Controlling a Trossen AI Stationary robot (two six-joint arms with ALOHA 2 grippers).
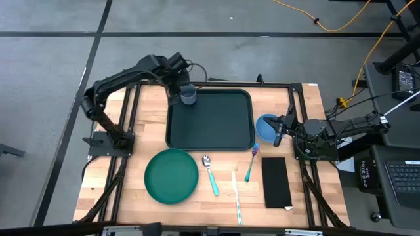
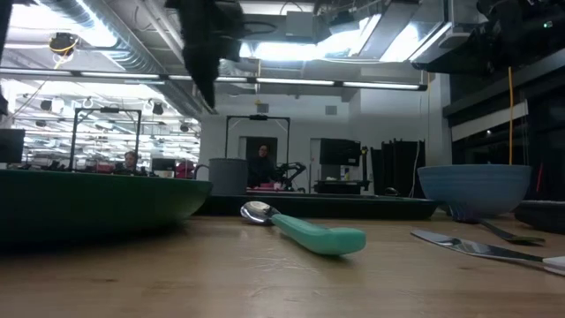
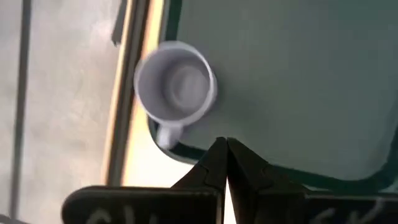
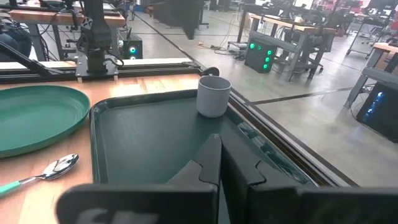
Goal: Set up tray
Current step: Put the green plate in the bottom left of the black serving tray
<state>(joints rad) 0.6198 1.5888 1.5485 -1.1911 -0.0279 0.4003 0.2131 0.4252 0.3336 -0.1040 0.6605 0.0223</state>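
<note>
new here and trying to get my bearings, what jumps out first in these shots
The big dark tray at the table's far middle stands out first, with a grey mug in its far left corner and the left gripper, shut, just above that mug. A round green plate lies in front of the tray, and a blue bowl sits at the tray's right beside the shut right gripper.

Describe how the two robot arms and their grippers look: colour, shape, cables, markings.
Both arms are dark, nearly black, jointed links on black base plates. A thin dark cable loops beside the left arm; cables trail off the right arm. The left gripper and right gripper each have two black, wedge-shaped fingers tapering to points, with faint pale lettering on the body behind.
</note>
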